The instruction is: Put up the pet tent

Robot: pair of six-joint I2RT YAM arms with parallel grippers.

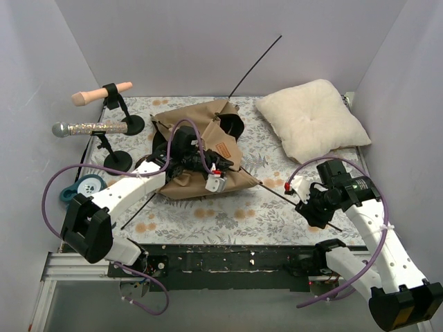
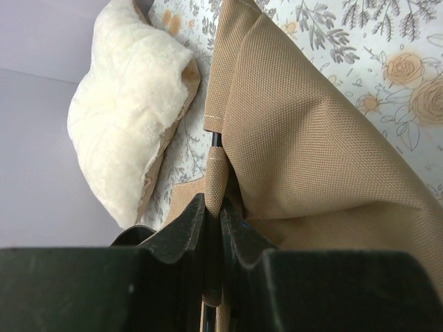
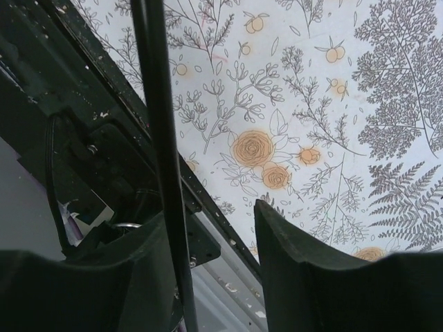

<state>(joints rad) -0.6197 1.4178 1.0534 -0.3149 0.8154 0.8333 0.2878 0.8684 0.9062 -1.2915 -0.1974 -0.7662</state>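
The pet tent (image 1: 201,142) lies collapsed in the middle of the floral mat, tan fabric with black trim and a small brown label (image 1: 222,149). My left gripper (image 1: 201,164) rests on it; in the left wrist view it (image 2: 213,207) is shut on a tan fabric sleeve (image 2: 217,173) of the tent (image 2: 311,138) with a black pole end inside. One thin black pole (image 1: 257,63) sticks up behind the tent. Another pole (image 1: 277,194) runs from the tent's right corner to my right gripper (image 1: 304,200). The right gripper (image 3: 214,214) is open, with the pole (image 3: 156,104) lying against its left finger.
A cream square pillow (image 1: 311,117) lies at the back right, also in the left wrist view (image 2: 131,111). Two small stands at the back left hold a microphone (image 1: 90,128) and a tan handle (image 1: 100,93). A blue roll (image 1: 83,185) lies at the left. The table's front edge (image 3: 228,207) is under my right gripper.
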